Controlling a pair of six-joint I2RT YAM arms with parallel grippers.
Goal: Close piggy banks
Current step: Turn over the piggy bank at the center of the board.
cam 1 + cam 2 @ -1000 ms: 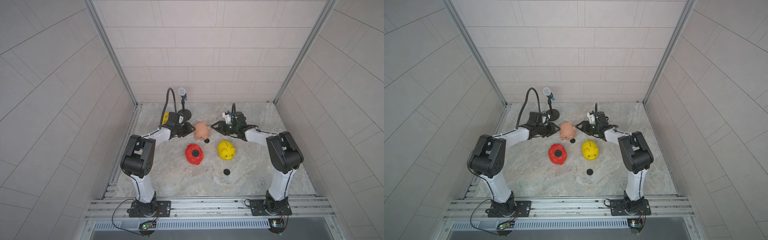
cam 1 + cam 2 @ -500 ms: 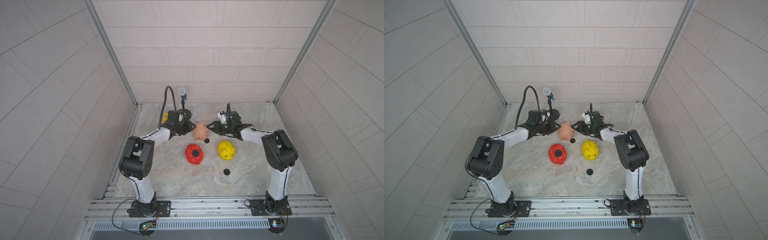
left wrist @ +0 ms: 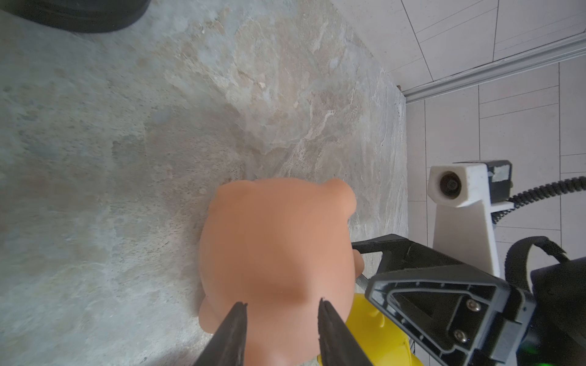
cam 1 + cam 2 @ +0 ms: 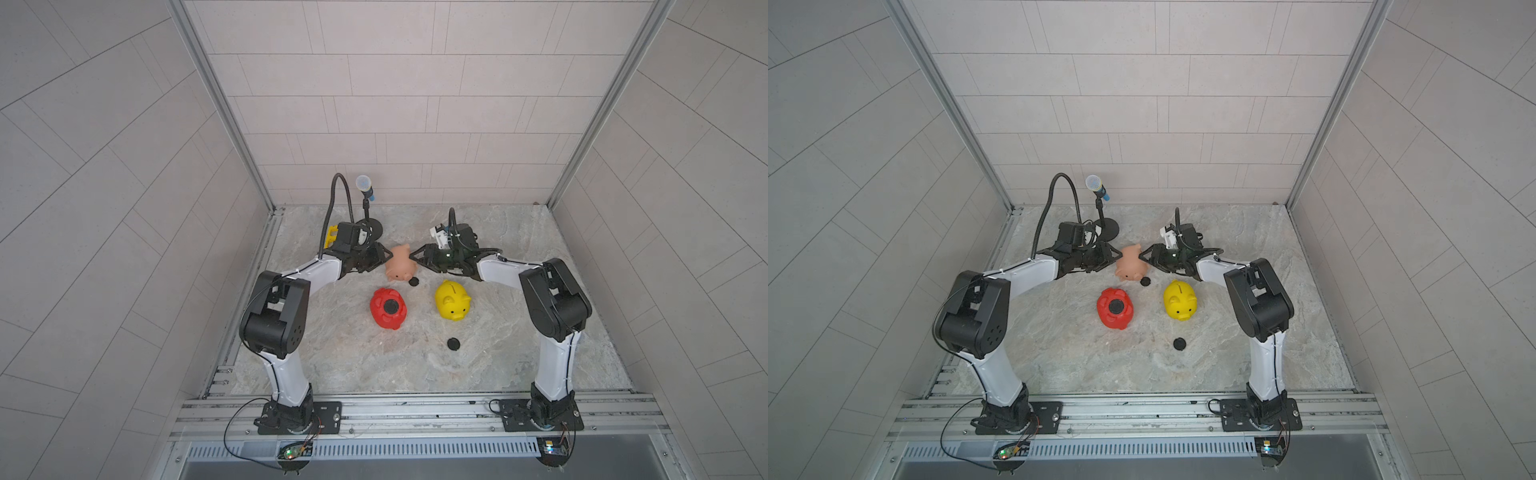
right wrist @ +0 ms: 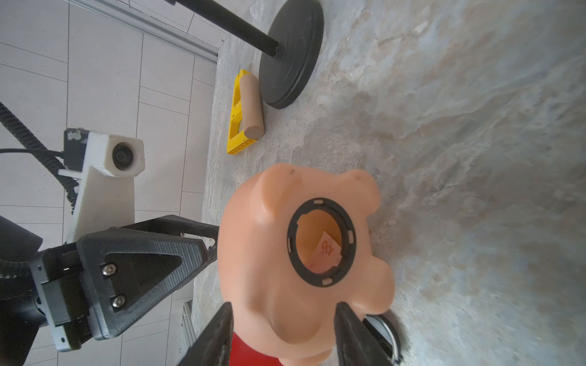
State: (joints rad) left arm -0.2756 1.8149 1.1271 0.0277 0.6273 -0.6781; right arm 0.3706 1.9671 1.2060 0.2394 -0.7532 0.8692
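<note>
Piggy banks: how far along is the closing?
Done: the red pig lies belly-up with a black plug seated. In hand: pink pig, hole open, between jaws of left gripper and right gripper. Left: it and the upright yellow pig, belly unseen; two plugs lie loose.

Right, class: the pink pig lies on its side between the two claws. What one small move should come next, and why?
Probably the right claw should stay at the pink pig and press in, to turn it with the left claw. The pig's belly hole is open, that claw has its jaws on the pig too, and the left claw sits at the pig's back, where it could brace it.
</note>
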